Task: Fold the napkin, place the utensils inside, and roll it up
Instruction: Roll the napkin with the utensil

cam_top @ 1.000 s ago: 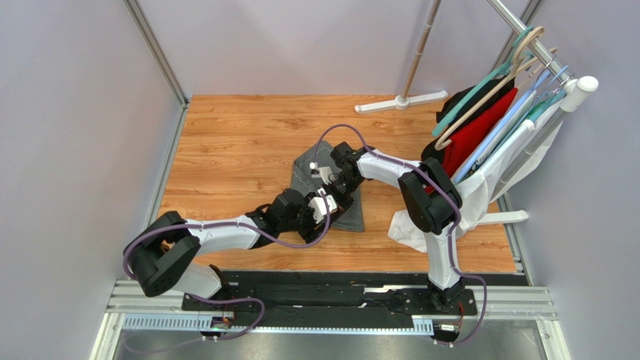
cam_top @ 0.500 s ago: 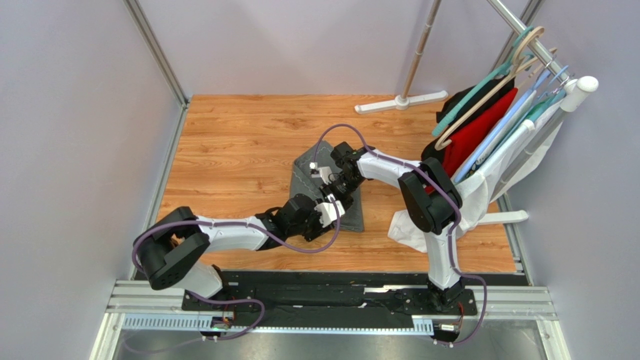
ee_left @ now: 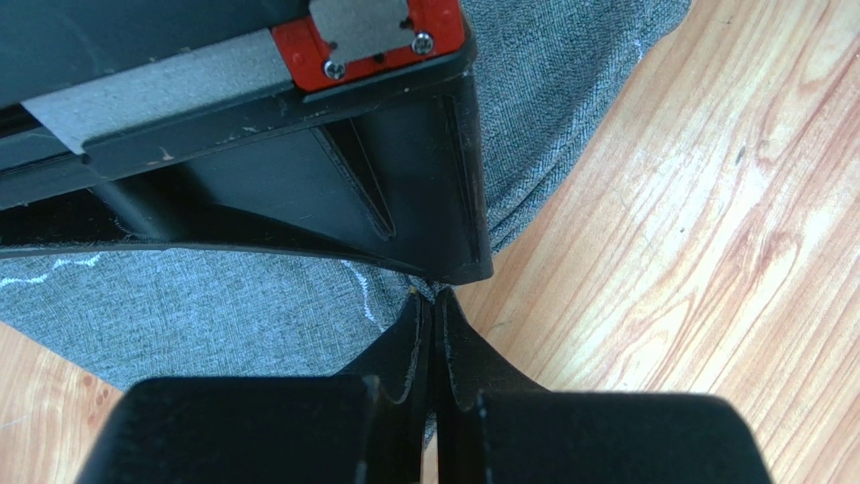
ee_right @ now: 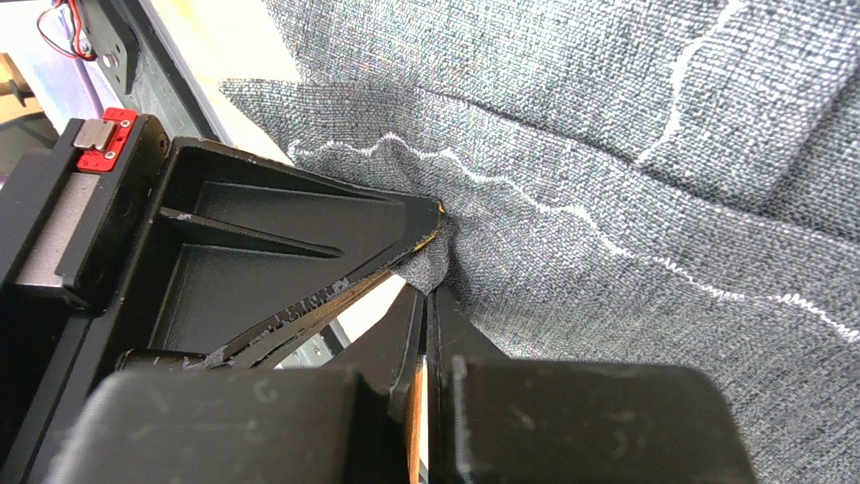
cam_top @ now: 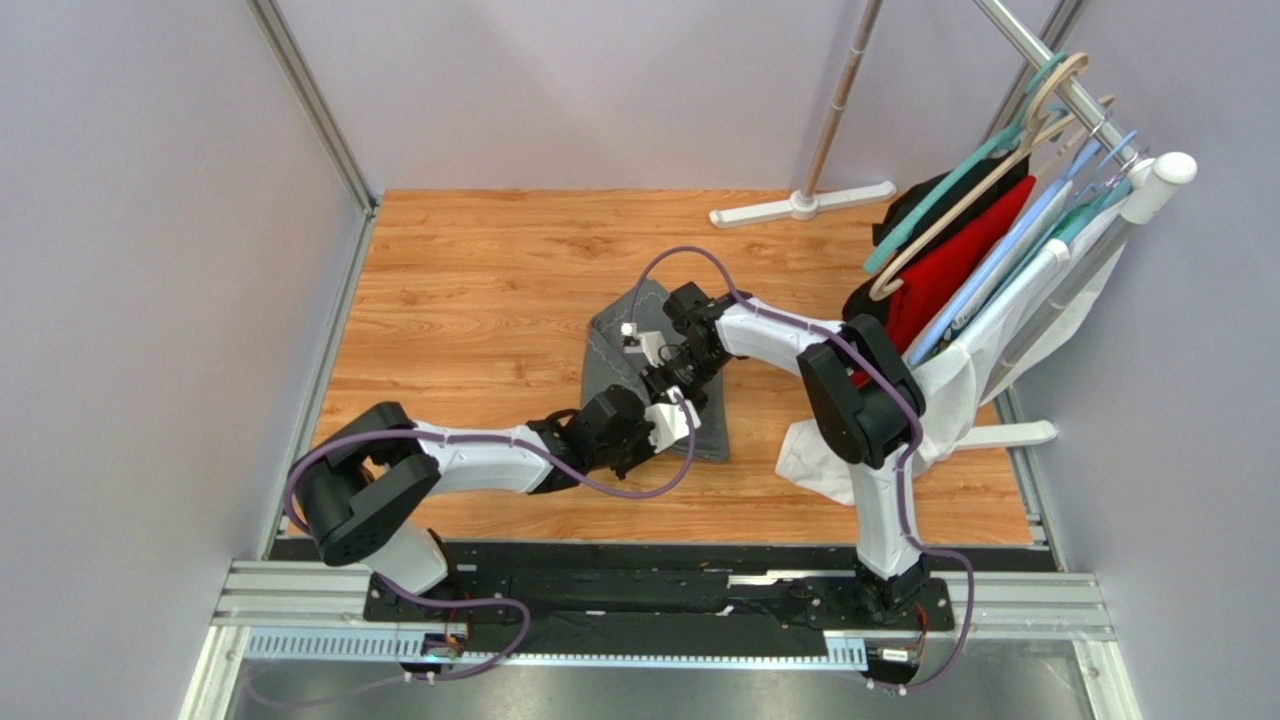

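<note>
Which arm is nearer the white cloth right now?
Right. The right arm rises beside the white cloth, overlapping it from above; the left arm reaches in from the left, ending at the napkin.

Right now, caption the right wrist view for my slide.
Grey napkin bunched in the shut right gripper, left gripper tip right beside it.

Straight ahead of left gripper (ee_left: 434,303) jaws: right gripper (ee_right: 429,294), tip-to-tip, blocks forward travel. Bare table (ee_left: 686,252) open right of those jaws; napkin (ee_left: 232,313) covers left side.
</note>
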`<state>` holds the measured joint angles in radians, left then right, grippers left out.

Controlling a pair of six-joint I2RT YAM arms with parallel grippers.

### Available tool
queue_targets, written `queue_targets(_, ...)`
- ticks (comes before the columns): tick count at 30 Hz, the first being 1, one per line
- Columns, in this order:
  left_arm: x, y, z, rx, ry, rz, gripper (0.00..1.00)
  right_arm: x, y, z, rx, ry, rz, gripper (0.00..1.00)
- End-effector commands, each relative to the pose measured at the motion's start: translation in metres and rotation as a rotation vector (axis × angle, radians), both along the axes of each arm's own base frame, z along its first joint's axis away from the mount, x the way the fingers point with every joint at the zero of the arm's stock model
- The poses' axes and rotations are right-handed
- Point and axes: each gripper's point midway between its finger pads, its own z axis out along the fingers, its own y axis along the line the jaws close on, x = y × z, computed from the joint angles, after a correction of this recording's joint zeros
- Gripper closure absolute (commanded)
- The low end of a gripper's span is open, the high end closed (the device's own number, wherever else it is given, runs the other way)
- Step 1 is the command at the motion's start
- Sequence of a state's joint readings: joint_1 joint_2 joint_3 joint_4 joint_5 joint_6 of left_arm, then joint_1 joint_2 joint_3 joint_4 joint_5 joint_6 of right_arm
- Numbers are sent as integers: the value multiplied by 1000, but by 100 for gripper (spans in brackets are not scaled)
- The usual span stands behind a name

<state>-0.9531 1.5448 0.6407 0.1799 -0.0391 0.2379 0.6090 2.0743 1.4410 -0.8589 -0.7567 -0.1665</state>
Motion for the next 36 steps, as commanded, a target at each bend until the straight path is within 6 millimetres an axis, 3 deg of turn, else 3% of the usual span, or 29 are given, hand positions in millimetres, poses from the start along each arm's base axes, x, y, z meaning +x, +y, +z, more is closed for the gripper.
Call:
queue_targets(1, 1, -3, 4, 5, 20, 14, 100, 10, 8, 23, 66, -35, -12, 99)
queue_targets(5, -5, -5, 7, -9, 56, 6, 100, 19, 5, 35, 77, -72, -47, 71)
queue_targets(11, -11, -2, 6, -27, 134, 7, 100, 31, -6, 45, 66, -122, -105, 57)
queue_targets(19, -14, 2, 19, -157, 255, 15, 100, 54, -41, 59, 27, -200, -283, 51)
queue_targets(27, -14, 9, 23, -264, 413, 39, 100, 49, -62, 79, 10, -297, -479, 52)
queue_targets(28, -12, 7, 26, -279, 423, 34, 100, 55, -57, 87, 57, -351, -492, 51)
queue_targets(29, -15, 5, 29, -293, 449, 10, 100, 45, -59, 80, 63, -354, -495, 52)
queue_targets(30, -16, 6, 27, -286, 472, 12, 100, 42, -53, 100, 95, -451, -494, 52)
queue_targets(31, -12, 2, 34, -300, 468, 4, 100, 41, -49, 105, 94, -519, -476, 51)
queue_targets(35, -13, 0, 36, -309, 555, 16, 100, 25, -40, 104, -55, -782, -412, 51)
queue_targets(36, -14, 1, 32, -303, 595, 25, 100, 21, -44, 92, -99, -817, -411, 52)
